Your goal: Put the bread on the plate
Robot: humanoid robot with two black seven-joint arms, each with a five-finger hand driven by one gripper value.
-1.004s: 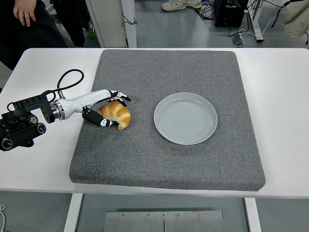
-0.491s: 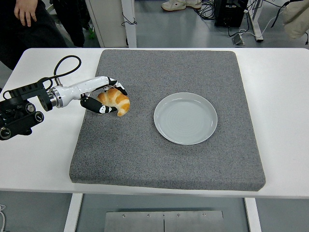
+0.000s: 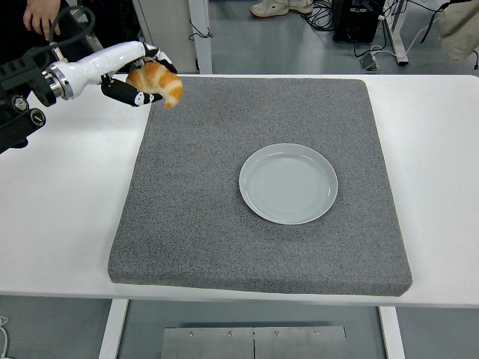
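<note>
The left hand (image 3: 138,78) grips the bread (image 3: 156,80), fingers curled around it. It hangs raised above the worktop's (image 3: 67,202) far left.

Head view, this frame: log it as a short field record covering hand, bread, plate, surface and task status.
left hand: raised near the mat's far left corner, fingers closed on the bread
bread: croissant, held in the air
plate: empty, right of the mat's centre
mat: grey, on the white table
right hand: out of view
task status: bread not yet on plate
</note>
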